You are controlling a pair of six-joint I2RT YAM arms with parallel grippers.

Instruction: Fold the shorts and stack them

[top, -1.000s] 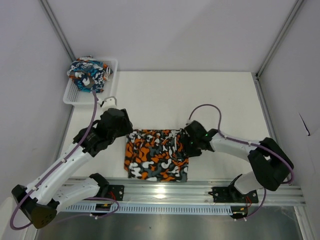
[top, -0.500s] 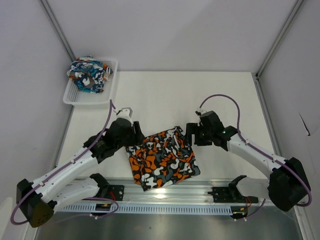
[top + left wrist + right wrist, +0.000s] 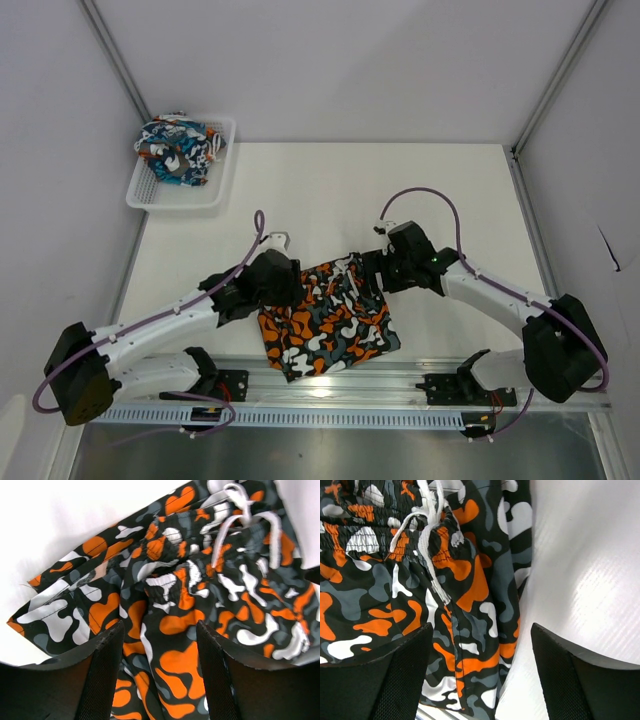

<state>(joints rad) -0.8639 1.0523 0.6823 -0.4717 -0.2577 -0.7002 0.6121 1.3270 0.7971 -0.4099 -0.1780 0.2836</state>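
Left gripper (image 3: 159,627), jaws spread and empty, hovers over the camouflage shorts (image 3: 325,320), which lie skewed near the table's (image 3: 330,190) front edge. The right gripper (image 3: 481,627), likewise agape, straddles their side edge. A pinch catching one layer or the drawstring (image 3: 427,525) could drag the fold apart. Both arms reach inward, wrists tipped down. The cartoon-print shorts (image 3: 178,148) sit in the basket (image 3: 170,205).

The left arm (image 3: 160,325) stretches low from its base toward the middle, with the left claw (image 3: 280,285) pointing right and its fingers (image 3: 100,675) parted. The right arm (image 3: 490,295) reaches inward, with the right claw (image 3: 375,270) angled down and its fingers (image 3: 395,680) spread wide.
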